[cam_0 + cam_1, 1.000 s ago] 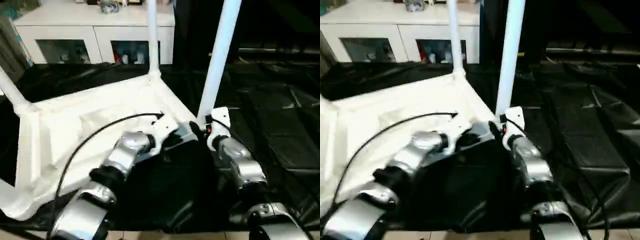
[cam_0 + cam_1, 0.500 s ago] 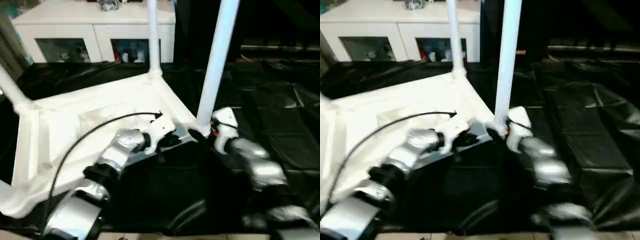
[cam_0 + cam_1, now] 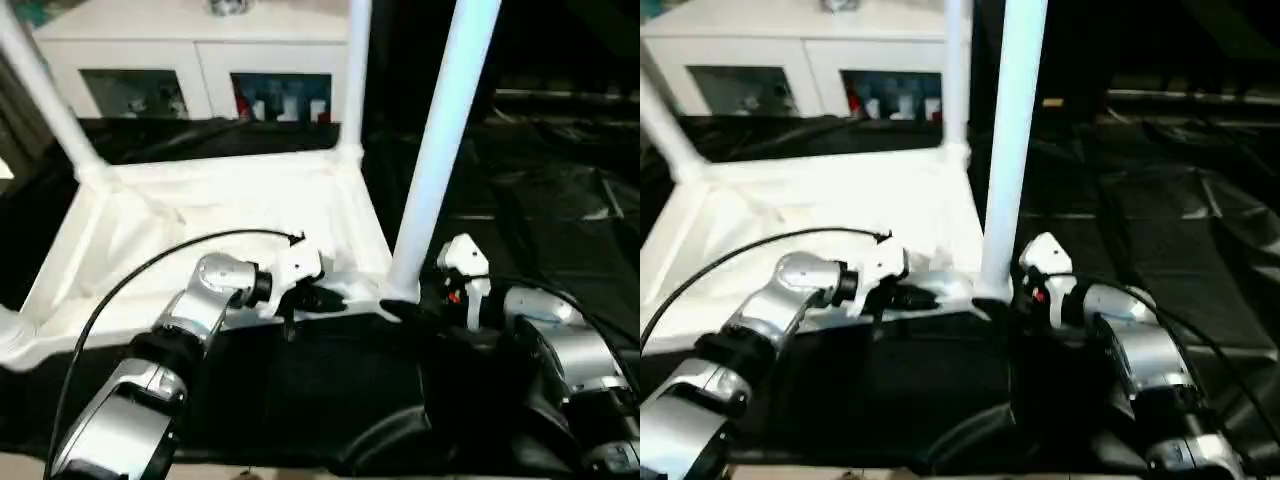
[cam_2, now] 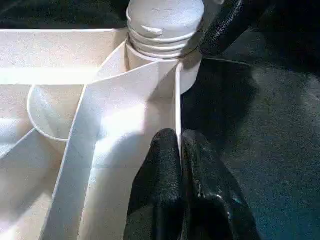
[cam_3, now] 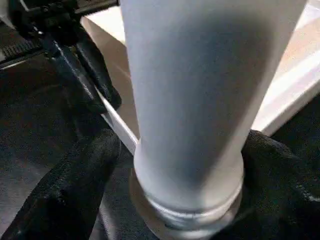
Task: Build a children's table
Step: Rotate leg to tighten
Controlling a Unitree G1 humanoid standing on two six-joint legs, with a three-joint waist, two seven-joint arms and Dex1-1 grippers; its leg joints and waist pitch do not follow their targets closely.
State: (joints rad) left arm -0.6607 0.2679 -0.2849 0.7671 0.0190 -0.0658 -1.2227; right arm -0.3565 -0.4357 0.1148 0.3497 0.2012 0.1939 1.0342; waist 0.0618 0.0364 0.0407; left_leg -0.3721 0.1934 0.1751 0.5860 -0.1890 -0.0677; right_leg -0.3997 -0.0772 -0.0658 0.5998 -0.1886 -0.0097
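Probably light, stiff and slippery, the table suits the left gripper pinching its thin rim, while the right gripper straddles the near leg low, fingers spread.

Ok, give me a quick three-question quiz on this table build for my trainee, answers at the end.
1. True or false: the tabletop lies with its ribbed underside facing up.
2. Which fits the left gripper? A) open above the black sheet; B) shut on the tabletop's thin edge wall near a corner socket; C) shut around a standing leg.
3. Fill the blank: the open fingers of the right gripper stand on either side of the base of the near ____.

Key: 1 true. 2 B. 3 leg.
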